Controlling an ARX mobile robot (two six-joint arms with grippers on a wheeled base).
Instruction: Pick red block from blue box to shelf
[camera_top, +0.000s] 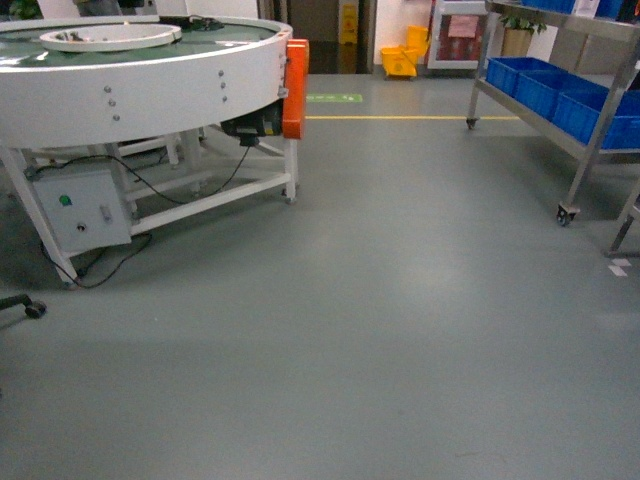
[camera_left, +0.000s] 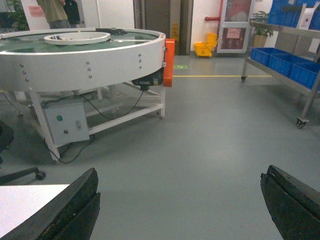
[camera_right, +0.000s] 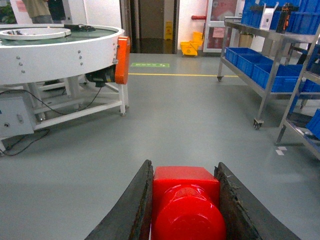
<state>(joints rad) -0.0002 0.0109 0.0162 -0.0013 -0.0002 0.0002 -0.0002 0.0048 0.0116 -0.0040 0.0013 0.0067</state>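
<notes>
Red block (camera_right: 186, 205) sits clamped stud-out between the right end effector (camera_right: 185, 210) fingers at the bottom of its wrist frame, presumably for carrying to the shelf (camera_right: 270, 55) at upper right, while the left end effector (camera_left: 180, 210) gapes wide, holding nothing.

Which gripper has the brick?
The right gripper: its jaws are shut on the red block. The left gripper is open, with only floor between its jaws.

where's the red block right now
In the right wrist view, the red block sits clamped in the right pincer, above bare floor, the shelf ahead on the right.
</notes>
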